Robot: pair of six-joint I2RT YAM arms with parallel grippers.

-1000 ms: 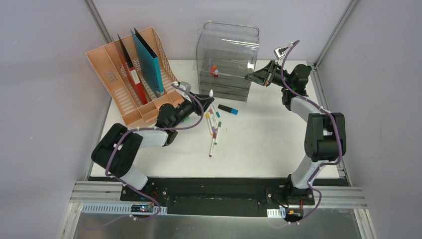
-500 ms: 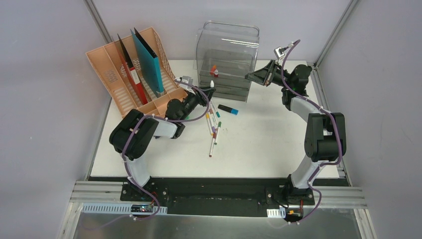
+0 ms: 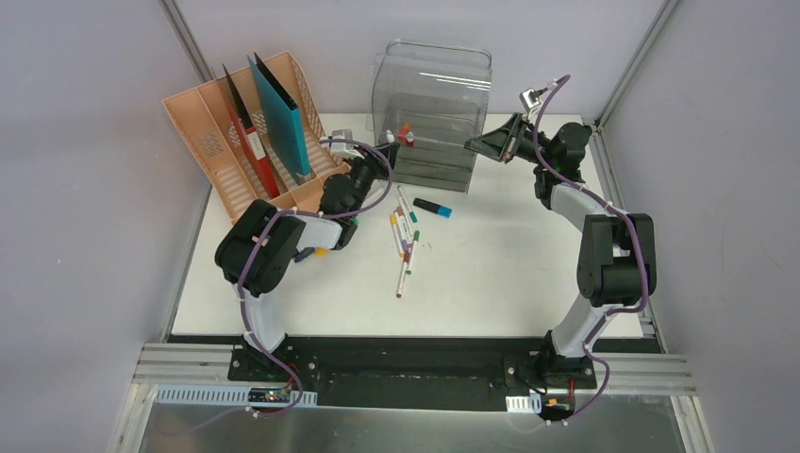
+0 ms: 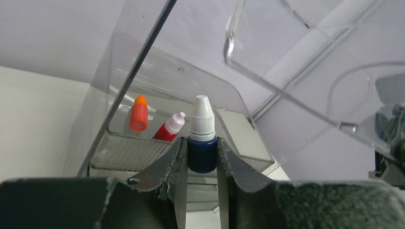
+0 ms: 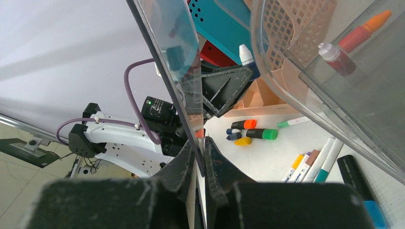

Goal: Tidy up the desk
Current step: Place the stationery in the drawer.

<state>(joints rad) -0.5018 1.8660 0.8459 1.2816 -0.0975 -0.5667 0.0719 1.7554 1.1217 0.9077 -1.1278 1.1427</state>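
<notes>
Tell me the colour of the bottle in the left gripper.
Dark blue bottle, white cap; left wrist view shows it best.

Desk [image 3: 509, 274]: file rack [image 3: 212, 156] in far left corner, folders [image 3: 281, 118] upright in its slots. Drawer box [image 3: 434, 85] at far edge, about midway, just right of the rack. Two small bottles [image 4: 139, 113] lie in one drawer tray. A third bottle [image 4: 202, 133] is off the desk, upright, pinched in the left gripper [image 4: 200, 148] just before that tray. Right gripper [image 5: 199, 145] at the box's right side, a box panel between its fingers. Pens [image 3: 406, 241] bunched mid-desk, before the box; one marker [image 3: 433, 208] just right of them. Short markers [image 5: 250, 134] before the rack.
</notes>
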